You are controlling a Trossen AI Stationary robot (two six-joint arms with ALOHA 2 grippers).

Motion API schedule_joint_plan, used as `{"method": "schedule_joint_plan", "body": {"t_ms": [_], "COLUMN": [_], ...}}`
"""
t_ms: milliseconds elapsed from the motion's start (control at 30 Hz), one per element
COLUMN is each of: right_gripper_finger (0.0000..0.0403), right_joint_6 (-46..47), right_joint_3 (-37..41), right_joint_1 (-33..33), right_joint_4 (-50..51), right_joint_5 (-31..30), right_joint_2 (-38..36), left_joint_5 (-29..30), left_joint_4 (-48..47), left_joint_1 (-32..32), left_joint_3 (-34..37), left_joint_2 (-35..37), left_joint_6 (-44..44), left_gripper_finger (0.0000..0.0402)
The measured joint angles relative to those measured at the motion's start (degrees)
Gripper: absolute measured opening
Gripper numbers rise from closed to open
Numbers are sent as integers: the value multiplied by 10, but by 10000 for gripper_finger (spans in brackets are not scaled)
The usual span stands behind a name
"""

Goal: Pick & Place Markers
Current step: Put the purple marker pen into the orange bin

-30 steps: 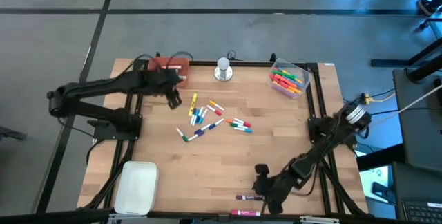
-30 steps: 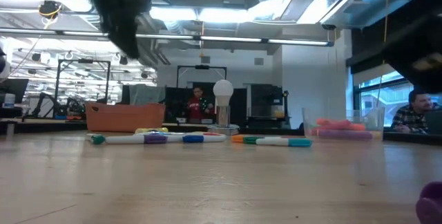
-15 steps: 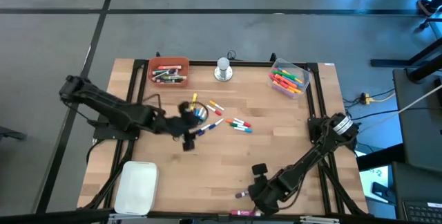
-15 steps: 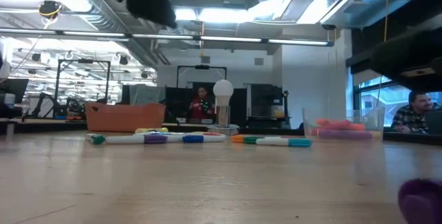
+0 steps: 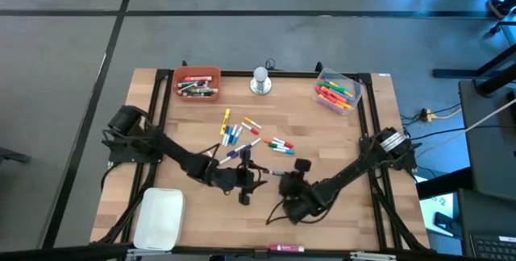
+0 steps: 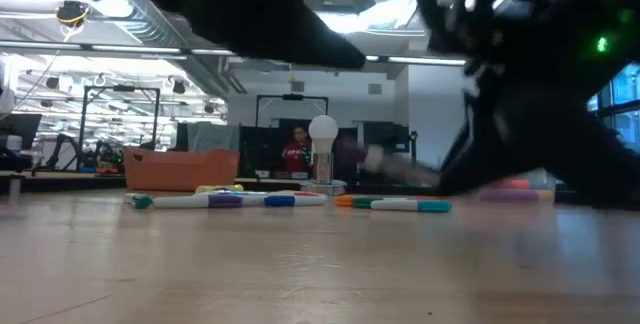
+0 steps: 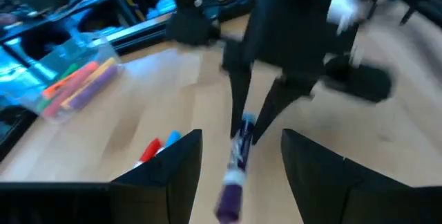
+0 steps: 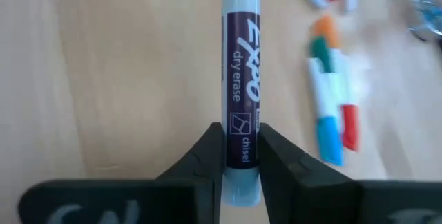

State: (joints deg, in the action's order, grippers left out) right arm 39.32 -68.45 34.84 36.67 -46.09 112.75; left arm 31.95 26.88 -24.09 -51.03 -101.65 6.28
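My left gripper (image 7: pixel 238 158) hangs with jaws spread, the purple Expo marker (image 8: pixel 240 79) right ahead between them. My right gripper (image 8: pixel 238 156) pinches that marker by its end. Looks like a handover: next I'd close the left, then release the right.

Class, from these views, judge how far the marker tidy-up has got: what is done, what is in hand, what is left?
Done: some markers lie in the orange tray and the clear bin. In hand: the right arm's jaws are shut on a purple marker, close to the left arm's open jaws. Left: the loose markers mid-table and one marker at the near edge.
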Motion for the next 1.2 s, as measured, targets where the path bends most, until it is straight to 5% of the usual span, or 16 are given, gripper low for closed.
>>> {"method": "schedule_joint_plan", "body": {"t_ms": [233, 367, 467, 567, 700, 967, 1200], "right_gripper_finger": [66, 66, 66, 66, 66, 66, 73], "right_joint_6": [66, 36, -2, -49, -127, -188, -203], "right_joint_3": [154, 277, 350, 407, 448, 458, 458], "right_joint_1": [-3, -3, -2, -1, 1, 5, 6], "right_joint_4": [-118, -312, -464, -582, -715, -755, -762], "right_joint_5": [-36, -34, -30, -25, 5, 27, 22], "right_joint_2": [-113, -202, -262, -298, -317, -317, -317], "left_joint_5": [23, -61, -70, -82, -178, -289, -365], "left_joint_4": [29, 71, 101, 197, 346, 482, 481], "left_joint_1": [39, 68, 82, 95, 119, 162, 179], "left_joint_3": [0, 0, 0, 0, 0, -1, -1], "left_joint_2": [-8, -11, -25, -53, -107, -149, -149], "left_joint_6": [-28, -45, -40, -8, -6, -89, -92], "left_gripper_finger": [193, 193, 193, 193, 193, 185, 61]}}
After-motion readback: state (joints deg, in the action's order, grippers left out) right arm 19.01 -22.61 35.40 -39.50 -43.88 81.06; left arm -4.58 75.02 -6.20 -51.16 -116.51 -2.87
